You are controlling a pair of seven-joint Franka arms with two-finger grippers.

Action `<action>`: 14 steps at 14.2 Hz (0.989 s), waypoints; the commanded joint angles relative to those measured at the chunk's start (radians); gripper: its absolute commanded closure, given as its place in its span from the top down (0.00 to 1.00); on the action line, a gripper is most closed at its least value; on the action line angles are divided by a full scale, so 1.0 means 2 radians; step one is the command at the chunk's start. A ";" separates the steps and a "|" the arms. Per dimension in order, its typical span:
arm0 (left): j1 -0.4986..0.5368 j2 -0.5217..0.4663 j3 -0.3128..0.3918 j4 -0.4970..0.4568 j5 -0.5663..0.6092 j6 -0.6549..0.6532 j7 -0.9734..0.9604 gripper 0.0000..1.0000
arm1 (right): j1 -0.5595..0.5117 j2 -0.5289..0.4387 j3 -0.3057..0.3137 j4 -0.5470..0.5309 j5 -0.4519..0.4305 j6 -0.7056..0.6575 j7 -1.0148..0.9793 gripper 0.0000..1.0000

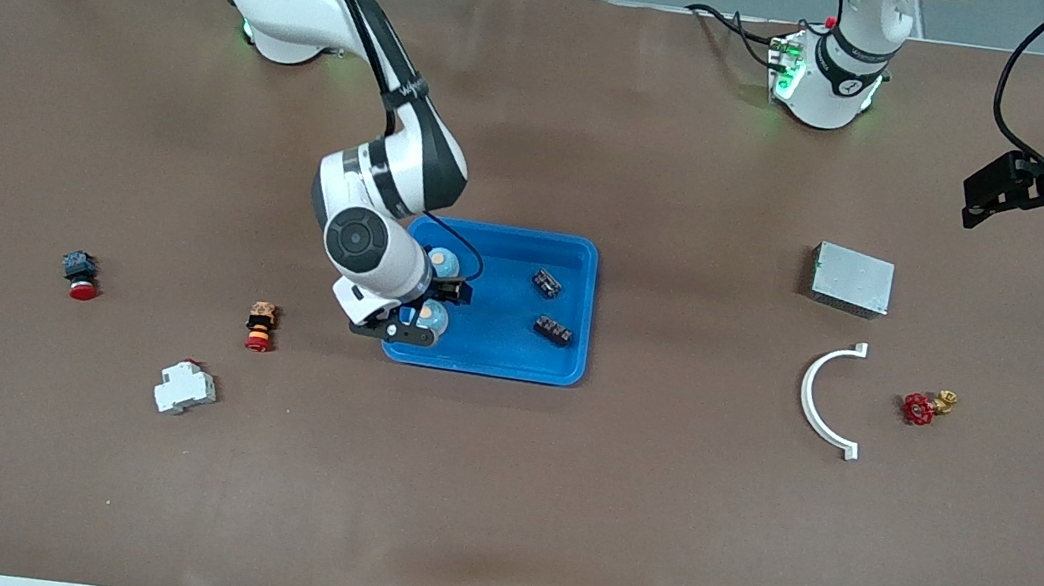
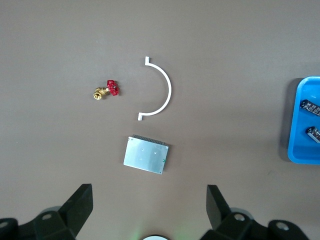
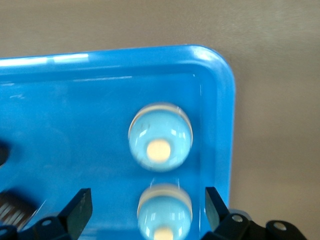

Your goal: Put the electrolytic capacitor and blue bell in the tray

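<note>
The blue tray [image 1: 492,368] lies mid-table and holds two light blue bells [image 1: 442,262] [image 1: 431,318] at its end toward the right arm, plus two small dark ribbed parts [image 1: 546,283] [image 1: 553,329]. My right gripper [image 1: 423,315] hangs low over the tray, open, with its fingers on either side of one bell [image 3: 164,212] and not touching it. The other bell [image 3: 160,137] stands beside it near the tray's rim [image 3: 225,100]. My left gripper [image 1: 989,193] is open and empty, waiting high over the table's left-arm end; in its wrist view it [image 2: 150,200] looks down on the valve, the white bracket, the metal box and a corner of the tray.
A grey metal box [image 1: 852,279], a white curved bracket [image 1: 816,397] and a red-handled brass valve [image 1: 920,408] lie toward the left arm's end. A red push button [image 1: 80,275], an orange-red button [image 1: 260,326] and a white breaker [image 1: 185,387] lie toward the right arm's end.
</note>
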 commanded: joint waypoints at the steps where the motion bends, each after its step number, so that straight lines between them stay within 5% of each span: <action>1: 0.004 -0.011 -0.002 -0.004 -0.009 -0.002 0.000 1.00 | 0.002 -0.073 -0.003 -0.054 -0.005 -0.011 0.004 1.00; 7: 0.002 -0.007 -0.003 -0.002 -0.008 -0.002 0.003 1.00 | -0.013 -0.167 -0.006 -0.097 -0.006 -0.073 -0.002 1.00; 14: 0.001 -0.005 -0.003 -0.003 -0.010 -0.003 0.007 1.00 | -0.149 -0.265 -0.006 -0.101 -0.080 -0.215 -0.138 1.00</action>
